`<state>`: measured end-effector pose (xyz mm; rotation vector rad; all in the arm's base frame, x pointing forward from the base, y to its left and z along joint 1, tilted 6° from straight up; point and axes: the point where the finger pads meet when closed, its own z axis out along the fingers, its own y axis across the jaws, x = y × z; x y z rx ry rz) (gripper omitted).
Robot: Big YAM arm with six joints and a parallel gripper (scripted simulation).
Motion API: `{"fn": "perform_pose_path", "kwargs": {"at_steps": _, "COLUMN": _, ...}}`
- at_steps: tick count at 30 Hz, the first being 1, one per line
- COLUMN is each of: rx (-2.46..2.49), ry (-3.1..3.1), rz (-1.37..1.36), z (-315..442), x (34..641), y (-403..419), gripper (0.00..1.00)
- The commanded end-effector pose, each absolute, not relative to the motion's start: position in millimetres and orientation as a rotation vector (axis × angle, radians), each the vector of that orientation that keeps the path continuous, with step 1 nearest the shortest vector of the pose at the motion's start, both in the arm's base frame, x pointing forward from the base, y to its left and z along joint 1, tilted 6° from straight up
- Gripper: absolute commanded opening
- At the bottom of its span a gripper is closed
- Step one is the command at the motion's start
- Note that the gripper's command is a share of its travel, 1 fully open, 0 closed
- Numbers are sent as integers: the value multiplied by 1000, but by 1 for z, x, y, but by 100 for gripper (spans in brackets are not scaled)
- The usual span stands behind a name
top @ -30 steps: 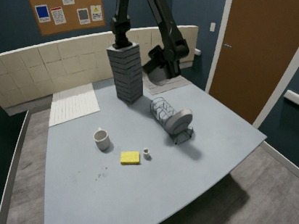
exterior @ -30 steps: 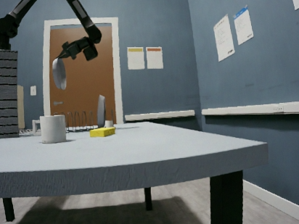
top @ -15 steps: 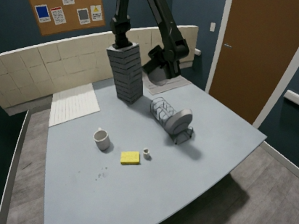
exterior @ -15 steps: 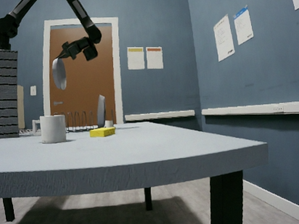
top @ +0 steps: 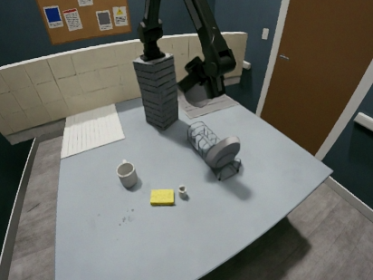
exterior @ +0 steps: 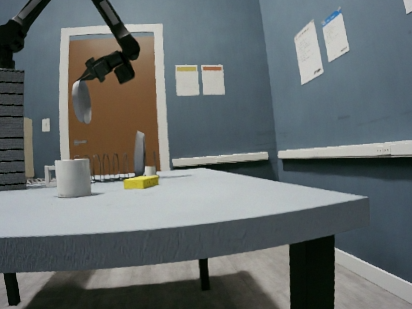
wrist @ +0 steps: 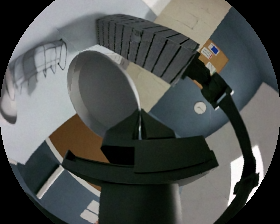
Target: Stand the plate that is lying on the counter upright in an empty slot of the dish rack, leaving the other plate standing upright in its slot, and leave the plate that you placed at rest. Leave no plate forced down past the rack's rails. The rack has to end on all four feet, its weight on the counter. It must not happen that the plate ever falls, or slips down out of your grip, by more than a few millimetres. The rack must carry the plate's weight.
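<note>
My gripper (top: pixel 198 86) (exterior: pixel 89 77) (wrist: pixel 140 111) is shut on the rim of a grey plate (top: pixel 195 96) (exterior: pixel 81 101) (wrist: pixel 101 92). It holds the plate hanging on edge, high in the air behind the far end of the wire dish rack (top: pixel 200 136) (exterior: pixel 106 166). The rack stands on the counter (top: pixel 272 162) (exterior: pixel 210 199). The other grey plate (top: pixel 223 152) (exterior: pixel 139 153) stands upright in a slot at the rack's near end. The slots behind it are empty.
The arm's grey block pedestal (top: pixel 156 91) (exterior: pixel 11 129) stands left of the rack. A white mug (top: pixel 127 173) (exterior: pixel 73 177), a yellow sponge (top: pixel 162 197) (exterior: pixel 141 182) and a small cup (top: pixel 183 191) (exterior: pixel 150 170) sit in front. A white mat (top: pixel 91 130) and a grey mat (top: pixel 216 105) lie at the back.
</note>
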<state>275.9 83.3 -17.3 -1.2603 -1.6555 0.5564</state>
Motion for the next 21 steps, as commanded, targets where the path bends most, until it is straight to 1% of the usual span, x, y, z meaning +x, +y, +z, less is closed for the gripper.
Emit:
{"fn": "perform_pose_path", "kwargs": {"at_steps": 1, "rx": -1234, "ry": -1640, "rz": 567, "z": -14, "x": 272, "y": 85, "gripper": 0}}
{"fn": "perform_pose_path", "kwargs": {"at_steps": 21, "rx": -1240, "ry": -1627, "rz": 558, "z": -24, "x": 281, "y": 81, "gripper": 0}}
